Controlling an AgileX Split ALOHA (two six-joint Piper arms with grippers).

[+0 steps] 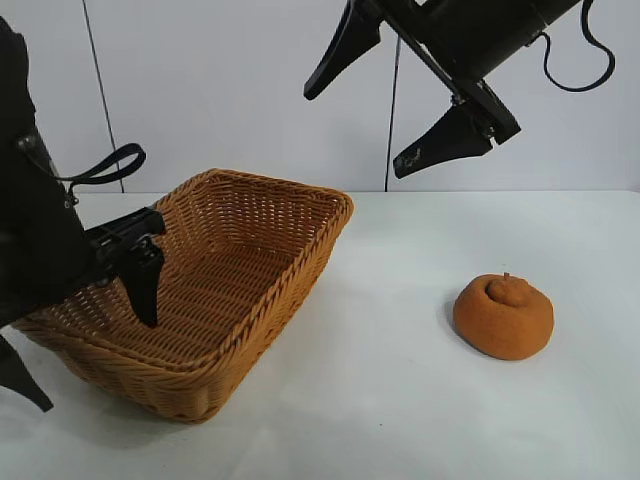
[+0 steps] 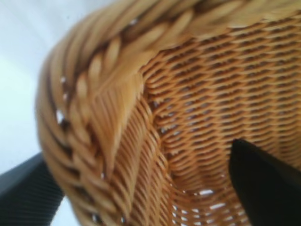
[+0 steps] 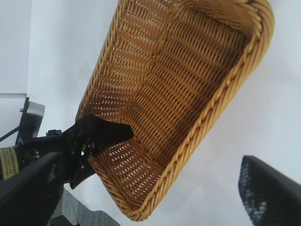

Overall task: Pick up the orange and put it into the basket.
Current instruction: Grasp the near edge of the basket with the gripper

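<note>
left gripper (image 1: 85, 320): low at the scene's left, pointing steeply down, fingers spread wide
right gripper (image 1: 375, 105): raised far right, angled down-left, fingers wide apart

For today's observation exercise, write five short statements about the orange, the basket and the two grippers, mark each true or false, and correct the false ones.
1. The orange lies on the table, outside the basket. True.
2. The basket holds fruit. False: nothing lies in it.
3. The left gripper straddles the basket's rim, fingers open. True.
4. The right gripper grips the orange. False: it hangs open, high above the table.
5. The orange touches the basket. False: bare table separates them.
</note>
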